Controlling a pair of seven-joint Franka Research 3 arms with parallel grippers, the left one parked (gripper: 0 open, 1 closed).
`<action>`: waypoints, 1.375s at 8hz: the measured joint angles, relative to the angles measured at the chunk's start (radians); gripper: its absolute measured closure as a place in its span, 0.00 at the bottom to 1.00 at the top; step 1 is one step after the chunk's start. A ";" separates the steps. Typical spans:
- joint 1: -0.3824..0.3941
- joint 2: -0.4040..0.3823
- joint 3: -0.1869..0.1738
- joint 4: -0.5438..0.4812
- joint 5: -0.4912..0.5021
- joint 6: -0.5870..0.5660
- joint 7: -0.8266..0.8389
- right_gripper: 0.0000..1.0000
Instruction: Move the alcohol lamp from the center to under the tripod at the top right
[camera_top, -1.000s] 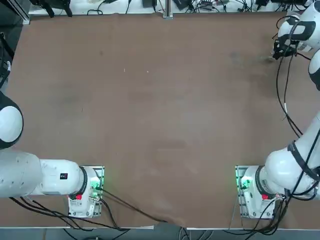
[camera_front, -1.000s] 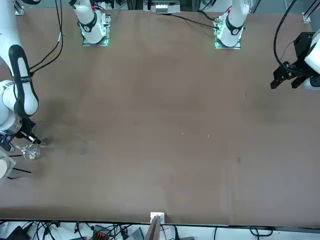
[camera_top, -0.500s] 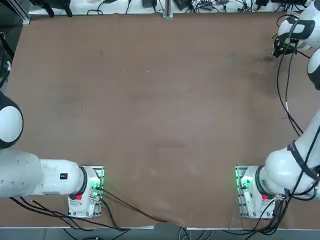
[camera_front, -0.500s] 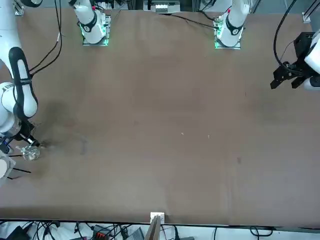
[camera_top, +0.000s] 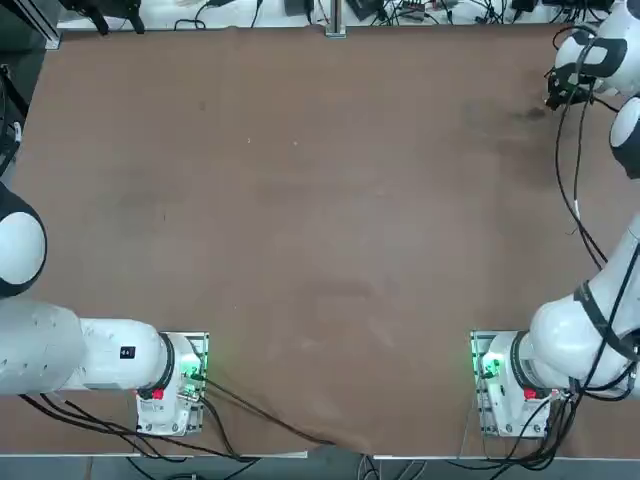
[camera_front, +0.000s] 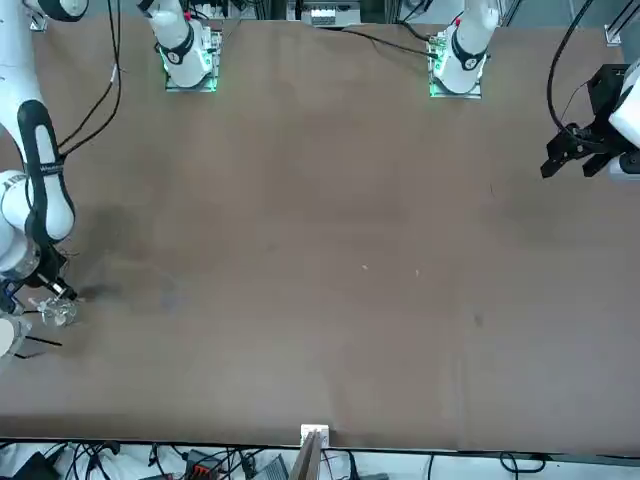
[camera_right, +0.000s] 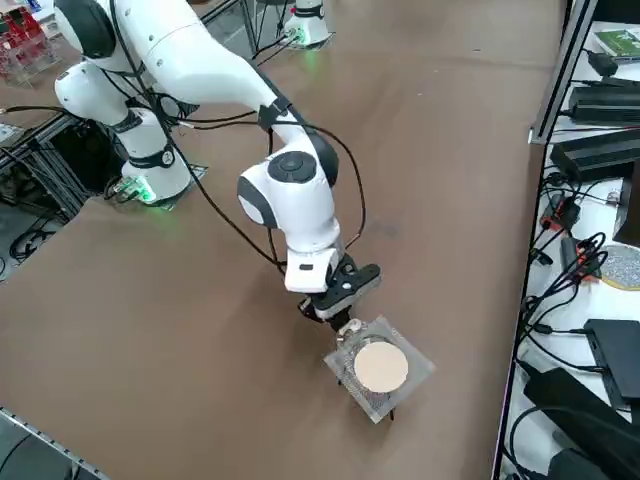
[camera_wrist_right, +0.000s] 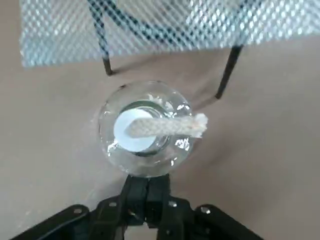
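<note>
The alcohol lamp (camera_wrist_right: 145, 129), a small clear glass bulb with a white top and a wick lying across it, stands on the brown table just in front of the tripod's dark legs (camera_wrist_right: 226, 75). The tripod (camera_right: 381, 366) carries a square wire mesh with a round pale disc and stands near the table's far right corner. My right gripper (camera_wrist_right: 146, 192) is shut, fingers pressed together, their tips against the lamp's near side. In the front view the lamp (camera_front: 57, 312) sits right below the gripper (camera_front: 52, 293), a short way from the tripod (camera_front: 6, 336). The top view shows only the gripper (camera_top: 553, 98).
The table's edge runs close behind the tripod, with cables and black equipment (camera_right: 600, 150) on a bench beyond it. The right arm's base (camera_top: 510, 385) stands at the near edge. The parked left gripper (camera_front: 575, 155) hangs over the opposite side.
My right gripper has crept toward the far right corner, and the lamp has moved along with its tips, closer to the tripod. The fingers stayed shut.
</note>
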 joint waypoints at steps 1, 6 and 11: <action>-0.001 0.019 0.000 0.028 0.000 0.000 0.002 0.97; -0.010 0.125 -0.004 0.176 0.000 0.033 0.041 0.97; -0.018 0.166 -0.005 0.207 0.000 0.104 0.043 0.96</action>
